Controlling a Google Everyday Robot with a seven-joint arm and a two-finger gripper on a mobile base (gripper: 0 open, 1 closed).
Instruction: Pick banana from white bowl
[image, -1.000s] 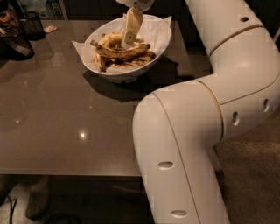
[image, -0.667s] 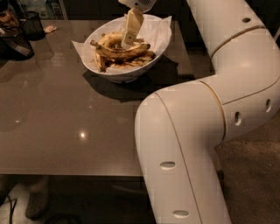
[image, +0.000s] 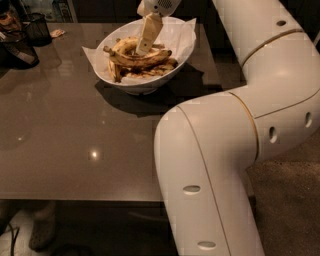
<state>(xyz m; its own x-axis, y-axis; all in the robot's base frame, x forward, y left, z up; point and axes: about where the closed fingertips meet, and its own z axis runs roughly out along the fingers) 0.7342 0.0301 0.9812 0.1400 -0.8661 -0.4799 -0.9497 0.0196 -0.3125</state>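
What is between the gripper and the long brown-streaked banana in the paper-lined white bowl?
Nothing shows in the camera view: the gripper reaches into the white bowl, its tip at the banana.

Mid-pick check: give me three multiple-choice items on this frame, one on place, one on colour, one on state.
1. Where is the gripper?
A. down in the white bowl
B. raised high above it
C. off to its left

2. What colour is the bowl?
A. red
B. white
C. blue

3. The banana is:
A. lifted in the air
B. dangling outside the rim
C. lying in the bowl

Answers:
1 A, it reaches down inside the rim.
2 B, its wall is glossy white.
3 C, it rests inside.
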